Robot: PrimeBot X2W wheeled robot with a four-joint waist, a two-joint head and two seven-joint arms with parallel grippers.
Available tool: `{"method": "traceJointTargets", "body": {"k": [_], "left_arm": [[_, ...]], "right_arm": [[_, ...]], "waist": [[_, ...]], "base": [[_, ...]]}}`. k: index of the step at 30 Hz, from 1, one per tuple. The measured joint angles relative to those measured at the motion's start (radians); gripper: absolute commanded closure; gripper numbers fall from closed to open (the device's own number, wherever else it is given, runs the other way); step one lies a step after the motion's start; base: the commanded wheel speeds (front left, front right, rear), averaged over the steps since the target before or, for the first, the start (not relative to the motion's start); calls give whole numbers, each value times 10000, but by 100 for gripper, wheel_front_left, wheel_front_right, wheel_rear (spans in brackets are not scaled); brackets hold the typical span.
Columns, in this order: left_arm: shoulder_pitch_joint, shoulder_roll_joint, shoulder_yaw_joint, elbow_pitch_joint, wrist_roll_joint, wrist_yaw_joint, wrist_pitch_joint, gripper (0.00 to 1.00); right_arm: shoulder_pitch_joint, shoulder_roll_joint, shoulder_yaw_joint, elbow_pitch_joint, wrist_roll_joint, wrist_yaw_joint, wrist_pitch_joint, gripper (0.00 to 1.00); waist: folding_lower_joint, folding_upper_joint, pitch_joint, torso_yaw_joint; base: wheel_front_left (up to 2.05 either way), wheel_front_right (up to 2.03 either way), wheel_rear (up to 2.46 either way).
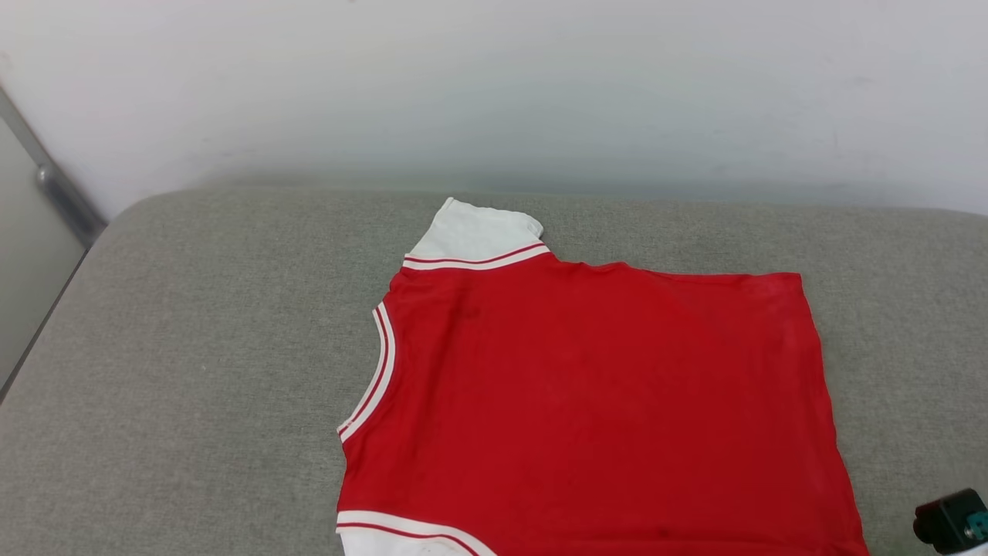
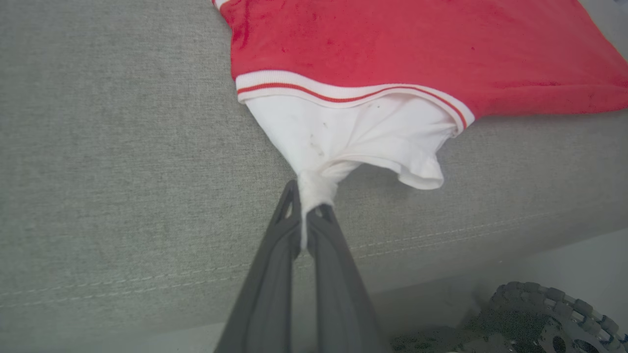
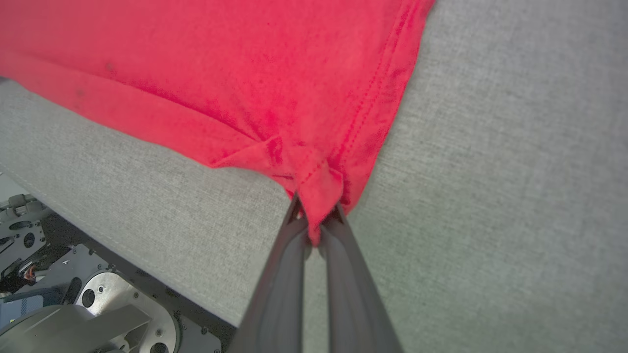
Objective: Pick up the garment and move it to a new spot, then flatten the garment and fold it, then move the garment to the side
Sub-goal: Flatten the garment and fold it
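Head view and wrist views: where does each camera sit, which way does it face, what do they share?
Head view: on the head, facing forward and down at the garment on the grey cushion; dark right-arm part at lower right.
Left wrist view: on that wrist, along the left gripper, shut on the white sleeve; base lower right.
Right wrist view: on that wrist, along the right gripper, shut on the red hem corner; base lower left.
Shared by all: garment and cushion.
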Motion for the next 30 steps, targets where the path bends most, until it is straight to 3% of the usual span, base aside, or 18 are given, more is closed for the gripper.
{"method": "traceJointTargets", "body": {"k": [9, 19, 30], "left_arm": [[-605, 199, -77, -213, 360, -163, 196, 100], [-3435, 583, 203, 339, 1193, -1231, 926, 100], [-6083, 69, 232, 2245, 1685, -2487, 1415, 100]], "right_arm": [[904, 606, -1766, -1062, -890, 0, 1070, 100], [373, 1001, -3371, -2220, -1404, 0, 1975, 100], [-1451, 1175, -3338, -2021, -1555, 0, 2662, 100]], "waist": [[2, 0, 140, 75], [3, 0, 728, 33], [5, 0, 2139, -311]], "base": [[0, 0, 0], [0, 0, 0], [0, 0, 0]]}}
